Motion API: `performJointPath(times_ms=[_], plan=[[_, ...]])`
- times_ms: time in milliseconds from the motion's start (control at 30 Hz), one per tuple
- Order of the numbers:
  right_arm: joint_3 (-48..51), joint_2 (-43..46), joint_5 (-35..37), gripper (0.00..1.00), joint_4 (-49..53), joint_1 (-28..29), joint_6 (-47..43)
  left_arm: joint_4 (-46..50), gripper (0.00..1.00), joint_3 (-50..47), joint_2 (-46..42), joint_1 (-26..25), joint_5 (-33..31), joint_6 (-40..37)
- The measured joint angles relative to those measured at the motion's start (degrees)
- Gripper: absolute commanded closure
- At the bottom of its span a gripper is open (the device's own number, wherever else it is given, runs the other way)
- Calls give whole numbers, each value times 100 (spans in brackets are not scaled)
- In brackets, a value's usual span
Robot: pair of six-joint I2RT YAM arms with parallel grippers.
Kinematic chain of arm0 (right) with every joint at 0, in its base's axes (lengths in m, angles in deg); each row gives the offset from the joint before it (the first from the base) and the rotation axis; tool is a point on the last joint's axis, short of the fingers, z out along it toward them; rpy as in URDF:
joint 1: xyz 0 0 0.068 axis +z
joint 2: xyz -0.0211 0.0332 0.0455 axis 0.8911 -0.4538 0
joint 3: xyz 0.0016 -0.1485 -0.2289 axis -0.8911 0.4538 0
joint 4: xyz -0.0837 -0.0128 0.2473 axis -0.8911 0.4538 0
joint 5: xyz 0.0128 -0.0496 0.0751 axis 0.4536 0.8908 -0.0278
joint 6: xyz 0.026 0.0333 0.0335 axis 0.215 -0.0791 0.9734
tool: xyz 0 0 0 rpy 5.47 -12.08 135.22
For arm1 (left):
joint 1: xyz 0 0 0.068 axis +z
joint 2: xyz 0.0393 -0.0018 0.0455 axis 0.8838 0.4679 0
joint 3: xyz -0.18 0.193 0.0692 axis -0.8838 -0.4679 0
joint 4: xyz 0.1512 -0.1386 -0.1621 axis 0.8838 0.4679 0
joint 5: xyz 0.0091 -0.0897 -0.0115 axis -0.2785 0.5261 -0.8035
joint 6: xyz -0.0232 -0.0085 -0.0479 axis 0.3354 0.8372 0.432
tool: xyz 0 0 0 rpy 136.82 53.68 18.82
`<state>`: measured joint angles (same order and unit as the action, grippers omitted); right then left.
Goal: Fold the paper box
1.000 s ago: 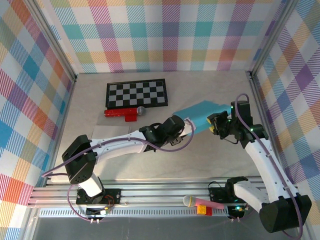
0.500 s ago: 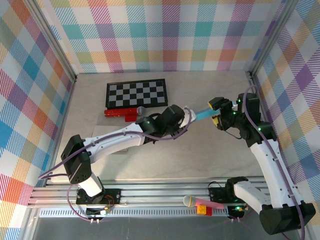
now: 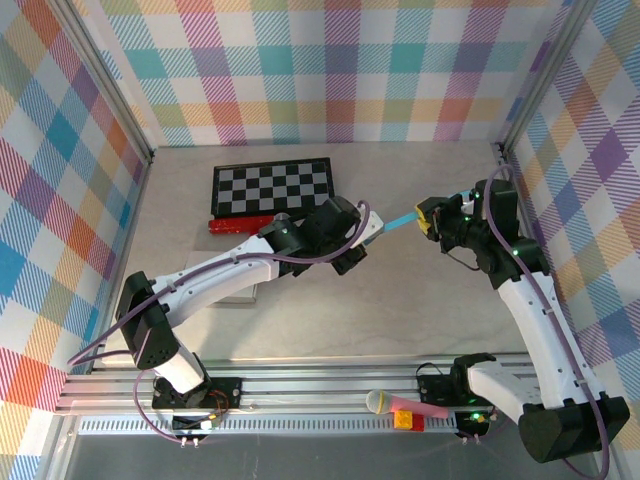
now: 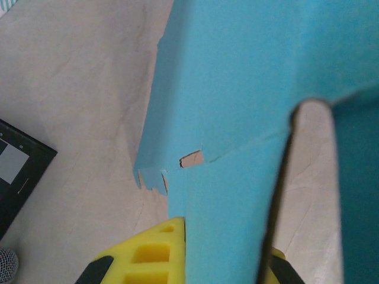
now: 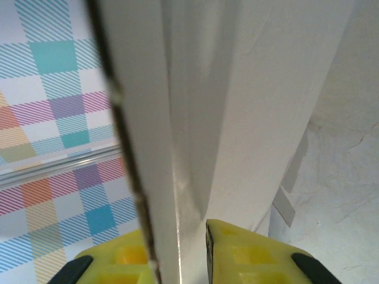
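Two ends of paper box (image 3: 398,220) pinched, left end effector (image 3: 369,232), right end effector (image 3: 424,216)

The box (image 3: 399,220), a flat blue paper blank with a white underside, hangs in mid-air right of centre, turned nearly edge-on to the overhead camera so that it reads as a thin blue strip. Close up, the blue face (image 4: 237,71) shows creases, a small hole and a notched edge. The white side (image 5: 254,89) bends along a fold.
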<state>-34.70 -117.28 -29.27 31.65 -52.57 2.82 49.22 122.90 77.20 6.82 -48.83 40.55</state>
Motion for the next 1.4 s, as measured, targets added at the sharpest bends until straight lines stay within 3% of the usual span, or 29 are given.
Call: performJointPath(times_ms=[433,600,733,1067,1300,1400], plan=[[-225,-7,7,91,57,7,330,111,100,179,4,0,22,79],[-251,-13,4,78,151,7,382,111,100,184,11,0,35,140],[-400,-20,7,75,229,9,448,114,100,184,11,0,44,168],[-667,-22,33,89,337,50,476,192,100,238,11,0,146,216],[-667,-138,24,81,308,70,459,227,100,254,11,0,146,278],[-667,-302,22,91,278,90,448,236,100,254,11,0,146,293]])
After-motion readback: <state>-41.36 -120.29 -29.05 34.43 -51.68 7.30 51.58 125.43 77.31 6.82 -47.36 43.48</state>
